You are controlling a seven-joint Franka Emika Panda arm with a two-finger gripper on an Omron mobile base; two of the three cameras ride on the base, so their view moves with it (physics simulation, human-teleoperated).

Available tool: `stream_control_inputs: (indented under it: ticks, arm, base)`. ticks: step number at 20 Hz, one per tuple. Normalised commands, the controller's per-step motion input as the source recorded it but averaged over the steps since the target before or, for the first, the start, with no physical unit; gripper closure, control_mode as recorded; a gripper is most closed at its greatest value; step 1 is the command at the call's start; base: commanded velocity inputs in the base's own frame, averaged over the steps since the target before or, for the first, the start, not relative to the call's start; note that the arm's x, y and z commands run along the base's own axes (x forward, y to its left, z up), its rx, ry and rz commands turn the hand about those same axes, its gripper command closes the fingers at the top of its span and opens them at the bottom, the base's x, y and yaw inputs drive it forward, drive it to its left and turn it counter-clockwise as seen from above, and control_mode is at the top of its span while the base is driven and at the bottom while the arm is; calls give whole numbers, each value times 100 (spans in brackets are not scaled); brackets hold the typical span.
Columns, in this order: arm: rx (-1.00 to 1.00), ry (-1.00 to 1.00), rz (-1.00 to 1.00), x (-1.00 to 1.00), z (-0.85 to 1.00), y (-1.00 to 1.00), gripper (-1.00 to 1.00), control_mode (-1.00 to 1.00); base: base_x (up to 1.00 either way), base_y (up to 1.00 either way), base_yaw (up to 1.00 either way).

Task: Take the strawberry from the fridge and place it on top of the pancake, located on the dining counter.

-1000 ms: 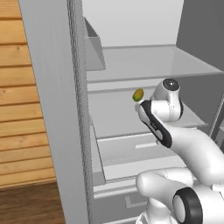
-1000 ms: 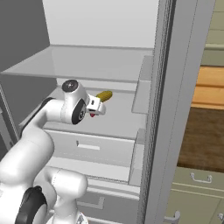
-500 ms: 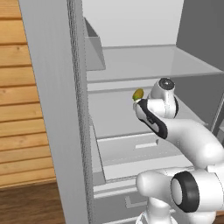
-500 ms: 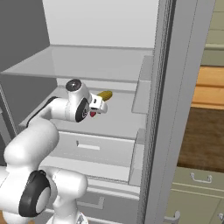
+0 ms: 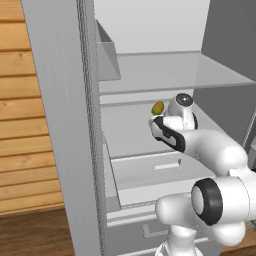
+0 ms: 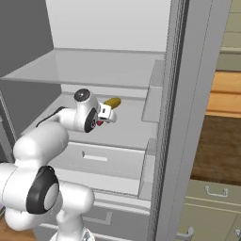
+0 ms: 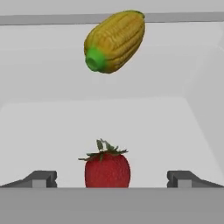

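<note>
Hand view: the gripper stands wide open, the strawberry between its fingertips, ungripped

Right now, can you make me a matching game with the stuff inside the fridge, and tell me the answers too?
Things:
1. strawberry
2. yellow-green fruit
3. gripper
4. fridge

Descriptions:
A. light grey, standing open, with pale shelves
B. red with a green leafy top, sitting between the two fingertips
C. open wide, one tip on each side of the berry
D. bumpy and oval, lying farther back on the shelf

Right pairs: 1-B, 2-D, 3-C, 4-A
</note>
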Motion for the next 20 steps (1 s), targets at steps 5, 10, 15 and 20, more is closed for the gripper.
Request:
stream_control_inputs:
  ticks: [5, 10, 15, 20]
  arm:
    - [0, 5, 0, 15, -7, 6, -100, -100]
    - [0, 7, 0, 10, -17, 0, -100, -100]
    - [0, 1, 0, 13, -9, 0, -100, -100]
    - [0, 6, 0, 1, -16, 0, 100, -100]
  base:
    - [0, 0, 0]
    - [0, 0, 0]
    - [0, 0, 0]
    - [0, 0, 0]
